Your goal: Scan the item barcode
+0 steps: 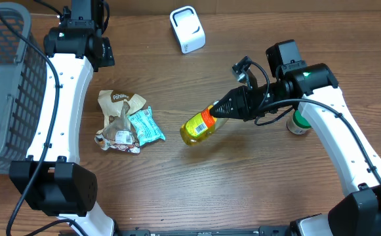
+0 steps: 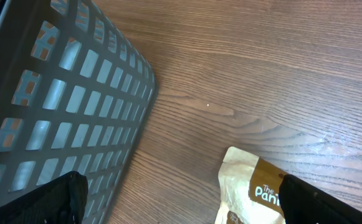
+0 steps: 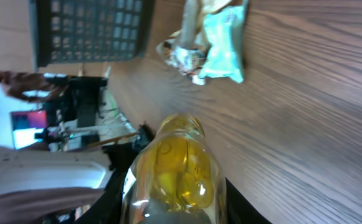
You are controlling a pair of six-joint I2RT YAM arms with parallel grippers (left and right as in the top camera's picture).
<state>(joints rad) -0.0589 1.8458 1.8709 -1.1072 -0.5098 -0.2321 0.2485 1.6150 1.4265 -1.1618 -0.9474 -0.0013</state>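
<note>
Yellow bottle (image 1: 200, 127) held in right gripper (image 1: 221, 110), left gripper (image 2: 182, 205) wide near pouch (image 2: 253, 185) reading "Pani"

Overhead looks down; 2 wrist cameras near table (image 1: 177, 190)

Table (image 1: 242, 183) is matt wood grain, basket (image 1: 6, 72) dull grey plastic, bottle (image 1: 200, 126) clear glossy plastic, pouch (image 1: 115, 105) looks like brown paper, teal wrapper (image 1: 145, 126) is shiny crinkly film.

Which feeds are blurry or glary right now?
Overhead: sharp, evenly lit, only soft shadows. Left wrist: table grain crisp, fingers just dark silhouettes in the bottom corners. Right wrist: bottle fills the foreground, soft-focused with bright glints; background blurred.
</note>
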